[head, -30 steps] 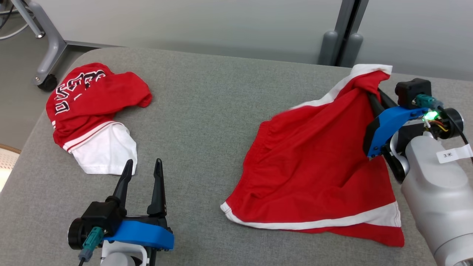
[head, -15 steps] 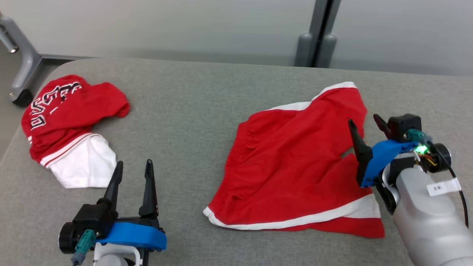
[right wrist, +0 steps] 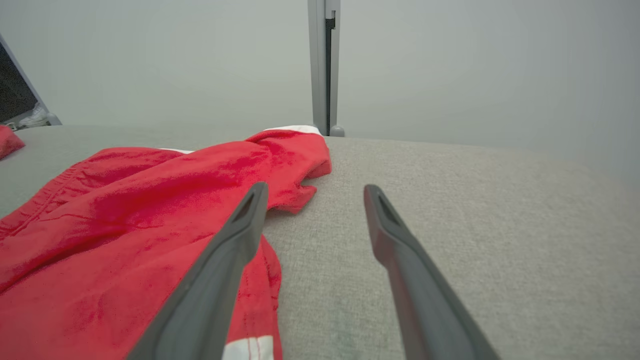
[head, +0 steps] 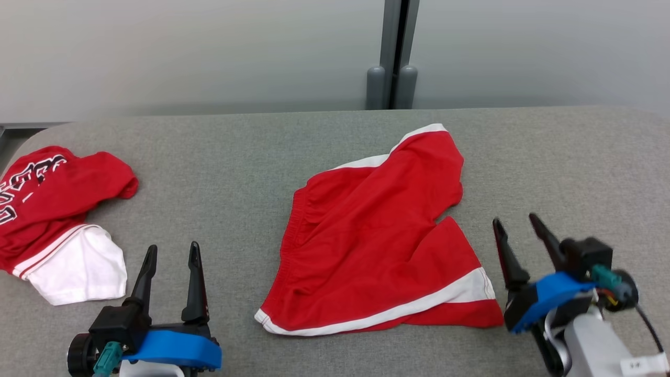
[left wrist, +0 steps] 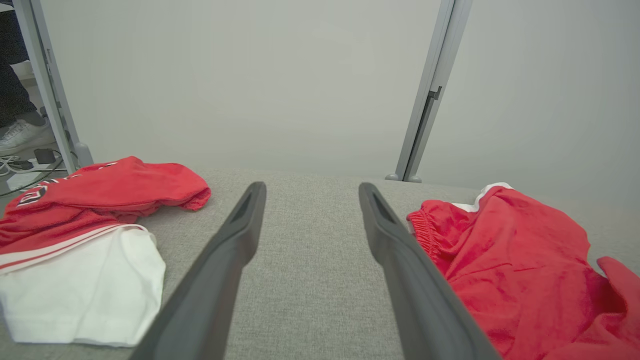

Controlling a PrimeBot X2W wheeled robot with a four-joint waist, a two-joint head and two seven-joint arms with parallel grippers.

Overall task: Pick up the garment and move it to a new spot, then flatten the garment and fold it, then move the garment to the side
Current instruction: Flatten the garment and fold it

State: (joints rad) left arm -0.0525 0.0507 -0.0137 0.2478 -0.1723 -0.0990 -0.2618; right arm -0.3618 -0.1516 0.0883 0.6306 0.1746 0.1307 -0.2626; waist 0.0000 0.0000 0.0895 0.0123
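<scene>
My right claw [head: 514,218] stands open with nothing between its two fingers, hanging over the grey table [head: 235,157] near its front edge, toward the table's right end. The red shorts [head: 366,235] lie loose around the middle of the table, spread out but rumpled and not folded. Their elastic waist faces the table's left end, one white-trimmed leg points to the far edge and the other to the front edge. That nearer leg ends just beside my right claw, apart from it. My left claw [head: 172,246] is open and empty too, at the table's front edge left of the middle, over bare cloth. A crumpled red and white shirt [head: 57,209] with lettering lies at the table's left end.
</scene>
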